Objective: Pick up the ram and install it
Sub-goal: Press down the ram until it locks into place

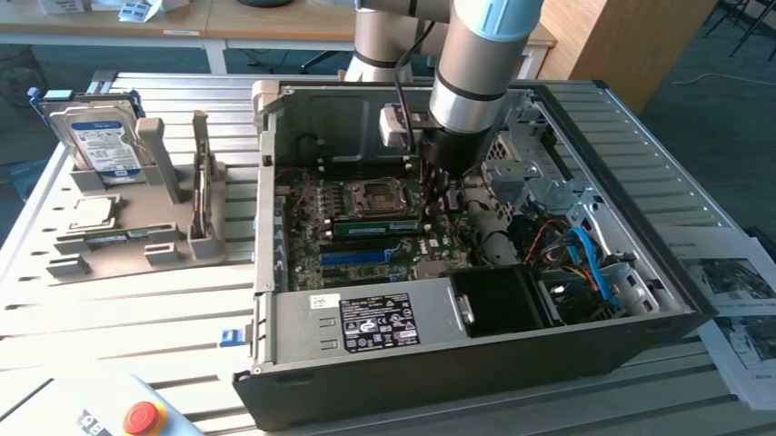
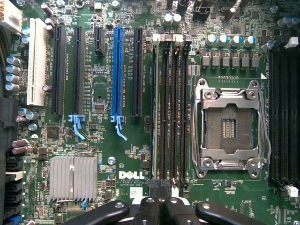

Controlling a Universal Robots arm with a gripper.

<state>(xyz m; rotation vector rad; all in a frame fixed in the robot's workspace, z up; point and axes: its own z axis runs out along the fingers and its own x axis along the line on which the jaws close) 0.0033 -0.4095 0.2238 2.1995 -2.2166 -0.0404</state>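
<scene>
Exterior view, left: 1 hard drive [image 1: 102, 138], 1 silver chip [image 1: 91, 213] on the grey rack [image 1: 164, 245]. Centre: 1 open computer case [image 1: 485, 359]. 1 ram [image 1: 373, 228] lies green beside the processor socket [image 1: 370, 197], just beside the gripper [image 1: 438, 202]. Jaws closed together; a grip on the ram cannot be told

An open computer case [image 1: 485, 300] lies on the slatted metal counter [image 1: 134, 309], its motherboard [image 2: 108, 154] facing up. On the board I see an empty processor socket [image 2: 228, 127], a long blue slot [image 2: 117, 70] between black ones, a white slot [image 2: 36, 61] and a ribbed silver heatsink [image 2: 73, 178]. Toward the exterior view's left stands a grey holder [image 1: 145, 209] with a hard drive [image 1: 97, 136] upright in it. Printed papers [image 1: 740, 309] lie at the exterior view's right, and a red button [image 1: 144, 418] is near the front.
</scene>
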